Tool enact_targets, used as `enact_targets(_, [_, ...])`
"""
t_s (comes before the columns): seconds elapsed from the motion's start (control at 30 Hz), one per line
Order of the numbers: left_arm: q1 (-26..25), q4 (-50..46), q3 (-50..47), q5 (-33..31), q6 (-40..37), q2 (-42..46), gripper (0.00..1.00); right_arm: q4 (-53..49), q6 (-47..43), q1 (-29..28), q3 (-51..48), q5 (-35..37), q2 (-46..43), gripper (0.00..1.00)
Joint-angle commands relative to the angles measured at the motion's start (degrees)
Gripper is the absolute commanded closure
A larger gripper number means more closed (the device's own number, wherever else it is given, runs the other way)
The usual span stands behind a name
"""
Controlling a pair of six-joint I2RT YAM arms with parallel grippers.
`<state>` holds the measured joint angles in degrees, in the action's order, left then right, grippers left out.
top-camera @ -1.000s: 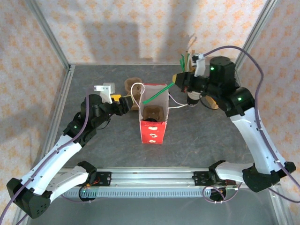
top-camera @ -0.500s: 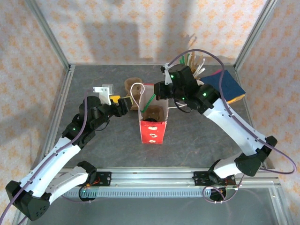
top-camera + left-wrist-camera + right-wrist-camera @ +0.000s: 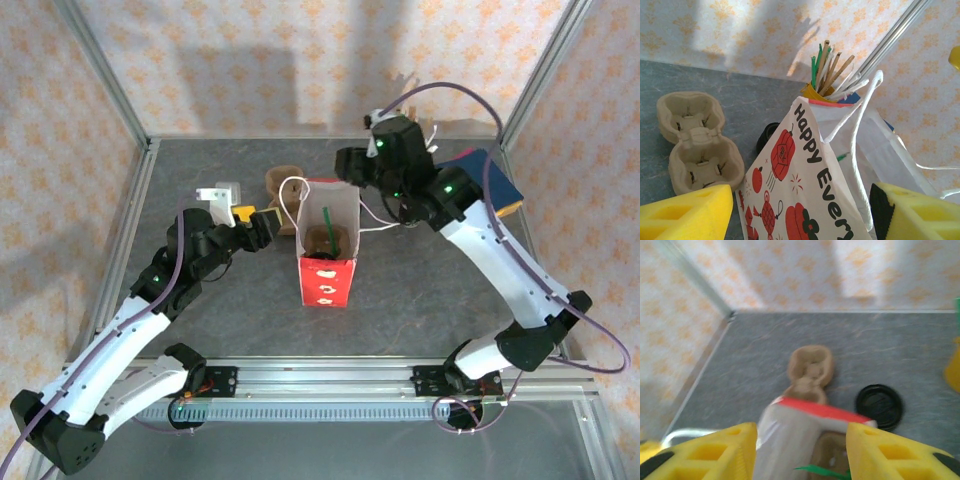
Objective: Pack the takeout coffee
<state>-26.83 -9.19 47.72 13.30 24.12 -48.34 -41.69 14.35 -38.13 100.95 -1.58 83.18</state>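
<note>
A brown moulded-pulp carrier (image 3: 320, 240) sits deep in the red-and-white printed paper bag (image 3: 325, 280). From above it is an open-topped brown holder with a lighter middle, and a thin green stir stick (image 3: 327, 222) leans in over it. A round black plastic lid (image 3: 879, 406) lies flat on the grey table (image 3: 420, 300), at 3 o'clock of the bag's mouth in the right wrist view. Another brown moulded-pulp carrier (image 3: 283, 185) lies at 11 o'clock of the bag. The right gripper (image 3: 800, 432) hangs over the mouth, fingers apart and empty. The left gripper (image 3: 802, 200), at 9 o'clock, stands spread beside the bag with nothing between its fingers.

Robot test booth (staged), aluminium frame (image 3: 103, 70), wallpapered panels (image 3: 300, 70), grey tabletop (image 3: 420, 290)
</note>
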Motion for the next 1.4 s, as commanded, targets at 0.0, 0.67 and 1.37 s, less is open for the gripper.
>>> enact_targets(0.0, [0.57,0.84,-0.5,0.07,0.3,0.61,0.26,-1.31,0.23,6.79,-1.47,4.18,-3.08,0.48])
enact_targets(0.67, [0.58,1.78,-0.88,-0.95,0.62,-0.44,0.26,15.17,0.41,46.28,-22.68,3.22,6.68,0.21])
enact_targets(1.37, [0.61,-1.19,-1.55,-3.1,-1.0,2.63,0.25,4.6,1.48,48.75,2.94,-0.19,40.46,0.14])
